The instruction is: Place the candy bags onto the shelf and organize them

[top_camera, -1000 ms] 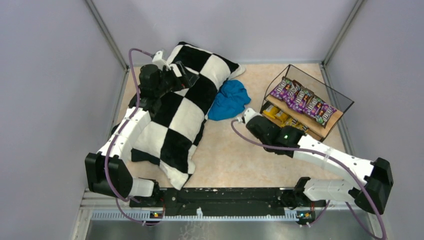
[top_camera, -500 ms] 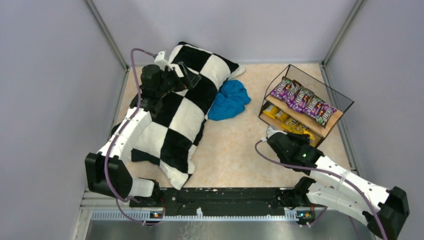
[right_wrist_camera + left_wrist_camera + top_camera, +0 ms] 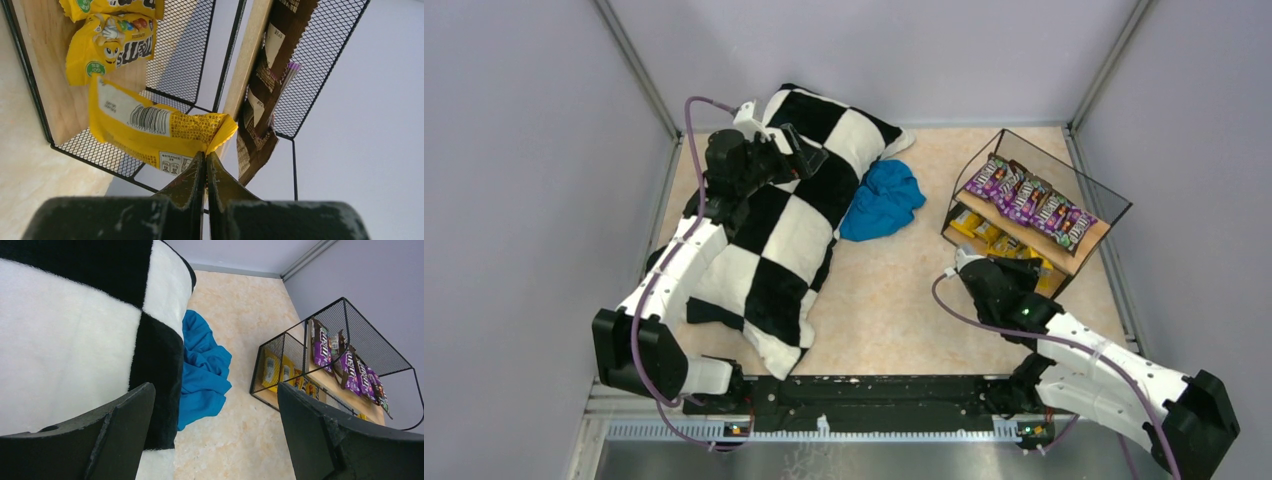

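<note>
The shelf point(image 3: 1114, 205) of wooden boards in a black wire frame stands at the back right. Several purple candy bags point(image 3: 1029, 200) lie in a row on its upper board, and yellow ones point(image 3: 984, 232) on the lower board. My right gripper point(image 3: 205, 156) is shut on the crimped end of a yellow candy bag point(image 3: 150, 130), which it holds at the open front of the lower tier, beside another yellow bag point(image 3: 110, 45). In the top view this gripper point(image 3: 1027, 273) is mostly hidden under its wrist. My left gripper point(image 3: 215, 430) hangs open over the pillow point(image 3: 794, 220), holding nothing.
A black-and-white checkered pillow point(image 3: 75, 350) fills the left side under the left arm. A crumpled blue cloth point(image 3: 882, 200) lies between the pillow and the shelf point(image 3: 345, 305). Grey walls close in on three sides, and the shelf stands close to the right wall.
My right arm has swung from the shelf's left front corner toward its right front and is still moving slowly. The left arm has barely moved.
</note>
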